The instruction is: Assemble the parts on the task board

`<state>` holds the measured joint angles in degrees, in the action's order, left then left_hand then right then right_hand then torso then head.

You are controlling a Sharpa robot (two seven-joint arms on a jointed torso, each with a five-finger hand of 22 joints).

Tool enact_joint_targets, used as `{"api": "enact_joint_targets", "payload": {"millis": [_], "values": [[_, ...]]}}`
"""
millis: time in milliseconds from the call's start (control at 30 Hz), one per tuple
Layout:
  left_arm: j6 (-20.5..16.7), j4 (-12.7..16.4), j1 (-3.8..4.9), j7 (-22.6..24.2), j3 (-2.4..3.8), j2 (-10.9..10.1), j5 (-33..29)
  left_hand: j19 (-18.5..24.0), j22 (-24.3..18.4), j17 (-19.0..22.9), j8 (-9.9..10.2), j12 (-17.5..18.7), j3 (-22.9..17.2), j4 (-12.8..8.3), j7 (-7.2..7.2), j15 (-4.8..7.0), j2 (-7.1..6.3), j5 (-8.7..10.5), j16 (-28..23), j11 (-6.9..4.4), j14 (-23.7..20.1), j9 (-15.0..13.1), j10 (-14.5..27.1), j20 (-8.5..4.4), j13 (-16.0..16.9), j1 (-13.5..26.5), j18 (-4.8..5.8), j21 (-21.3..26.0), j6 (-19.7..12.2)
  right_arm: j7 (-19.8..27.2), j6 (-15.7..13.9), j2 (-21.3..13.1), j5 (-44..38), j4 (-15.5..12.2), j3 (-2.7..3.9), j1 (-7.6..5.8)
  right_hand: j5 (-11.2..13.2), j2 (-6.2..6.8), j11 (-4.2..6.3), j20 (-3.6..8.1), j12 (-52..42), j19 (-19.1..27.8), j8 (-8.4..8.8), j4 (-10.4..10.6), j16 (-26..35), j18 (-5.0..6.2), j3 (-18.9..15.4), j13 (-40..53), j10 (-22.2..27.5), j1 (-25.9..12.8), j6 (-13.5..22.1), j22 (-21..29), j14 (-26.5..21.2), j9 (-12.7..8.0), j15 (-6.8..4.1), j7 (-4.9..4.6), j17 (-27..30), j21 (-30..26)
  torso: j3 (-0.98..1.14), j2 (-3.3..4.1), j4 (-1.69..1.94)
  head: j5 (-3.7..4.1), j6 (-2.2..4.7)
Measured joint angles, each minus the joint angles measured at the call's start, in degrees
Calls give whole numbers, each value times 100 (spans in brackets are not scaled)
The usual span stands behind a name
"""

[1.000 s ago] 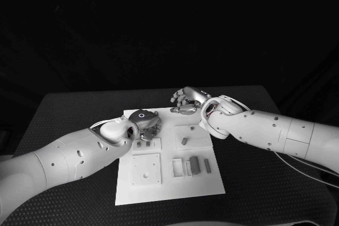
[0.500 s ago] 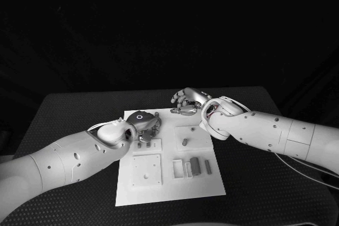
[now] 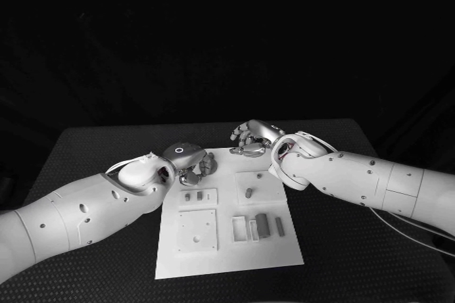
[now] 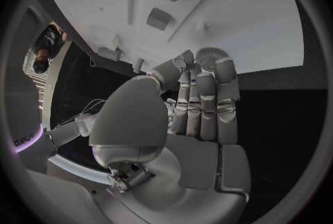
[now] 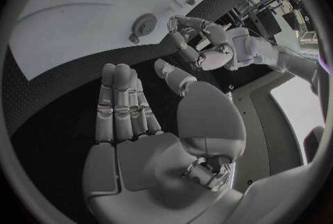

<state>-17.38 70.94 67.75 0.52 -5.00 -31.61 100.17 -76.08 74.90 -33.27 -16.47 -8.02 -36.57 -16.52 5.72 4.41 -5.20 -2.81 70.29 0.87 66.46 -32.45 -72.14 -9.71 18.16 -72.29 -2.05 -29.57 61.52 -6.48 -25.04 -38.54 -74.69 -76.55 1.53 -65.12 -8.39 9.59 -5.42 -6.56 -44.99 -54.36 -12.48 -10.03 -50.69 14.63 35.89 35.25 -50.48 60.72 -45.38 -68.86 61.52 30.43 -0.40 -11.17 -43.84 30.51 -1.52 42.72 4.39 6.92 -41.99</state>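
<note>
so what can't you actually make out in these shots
- Head view: whether the left robot hand holds a part; its curled fingers and wrist hide the task board beneath.
- Head view: the right robot hand sits at the board's far edge; its fingertips point left.
- Left wrist view: the fingers cover the spot they reach toward.
- Head view: the small parts in the near slots are too small to tell apart.
</note>
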Motion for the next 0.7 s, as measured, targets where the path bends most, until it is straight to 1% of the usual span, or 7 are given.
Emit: {"api": "enact_joint_targets", "payload": {"millis": [67, 100, 167, 267, 433, 700], "values": [[41, 70, 68, -15, 5, -81, -21, 0, 0, 0, 0, 0, 2, -2, 0, 0, 0, 0, 0, -5, 0, 1, -5, 0, 0, 0, 0, 0, 0, 0, 0, -2, 0, -1, 0, 0, 0, 0, 0, 0, 0, 0, 0, 0, 0, 0, 0, 0, 0, 0, 0, -1, 0, 0, 0, 0, 0, 0, -2, 0, 0, -3, -5], [58, 97, 89, -23, 8, -115, -29, 0, 0, 0, 0, 0, 6, -6, 0, 0, 0, 0, 0, -5, 1, 2, -5, 0, 0, 0, 0, 0, 0, 0, 0, -3, 1, -1, 0, 0, 0, 0, 0, 0, 0, 0, 0, 0, 0, 0, 0, 0, 0, 0, 0, -1, 0, 0, 0, 0, 0, 0, -2, 0, 1, -5, -5], [103, 155, 123, -43, 7, -193, -44, 0, 0, 0, 0, 0, -1, 1, 0, 0, 0, 0, 0, -5, 1, 4, -5, 0, 0, 0, 0, 0, 0, 0, 0, -6, 1, -1, 0, 0, 0, 0, 0, 0, 0, 0, 0, 0, 0, 0, 0, 0, 0, 0, 0, -1, 0, 0, 0, 1, -5, 0, -2, 0, 2, -9, -6], [167, 183, 154, -67, 1, -252, -57, 0, 0, 0, 1, 0, -9, 9, -1, -1, 0, 0, 0, -5, 1, 6, -5, 0, 0, 1, -1, 0, 0, 1, 0, -9, 1, -1, 0, 0, 0, 0, 0, 0, 0, 0, 0, 0, 0, 0, 0, 0, 0, 0, 0, -1, 0, -1, 0, 1, -6, 0, -2, 1, 1, -15, -6], [312, 169, 165, -109, -10, -294, -74, 0, 0, 1, 4, 0, -10, 10, -1, -1, -1, 1, 0, -6, 1, 5, -6, 1, 0, 1, 0, 0, -1, 1, 0, -16, 2, -1, 0, 0, 0, 0, 0, 0, 0, 0, 0, 0, 0, 0, 0, -6, 0, 0, 0, -1, 0, -5, 0, 1, -11, -22, -2, 4, 0, -25, -5], [478, 87, 163, -143, -20, -265, -85, 0, 4, 1, 5, -3, -10, 9, -2, -9, -2, 1, 0, -7, 9, -1, -8, 1, 0, 0, -1, -22, -1, 1, 0, -14, 3, -3, 0, 0, 0, 0, 0, 0, 0, 0, 0, 0, 0, -1, 0, -12, 0, 0, 0, -7, 0, -5, 0, 2, -16, -22, -1, 8, -6, -46, -9]]}}
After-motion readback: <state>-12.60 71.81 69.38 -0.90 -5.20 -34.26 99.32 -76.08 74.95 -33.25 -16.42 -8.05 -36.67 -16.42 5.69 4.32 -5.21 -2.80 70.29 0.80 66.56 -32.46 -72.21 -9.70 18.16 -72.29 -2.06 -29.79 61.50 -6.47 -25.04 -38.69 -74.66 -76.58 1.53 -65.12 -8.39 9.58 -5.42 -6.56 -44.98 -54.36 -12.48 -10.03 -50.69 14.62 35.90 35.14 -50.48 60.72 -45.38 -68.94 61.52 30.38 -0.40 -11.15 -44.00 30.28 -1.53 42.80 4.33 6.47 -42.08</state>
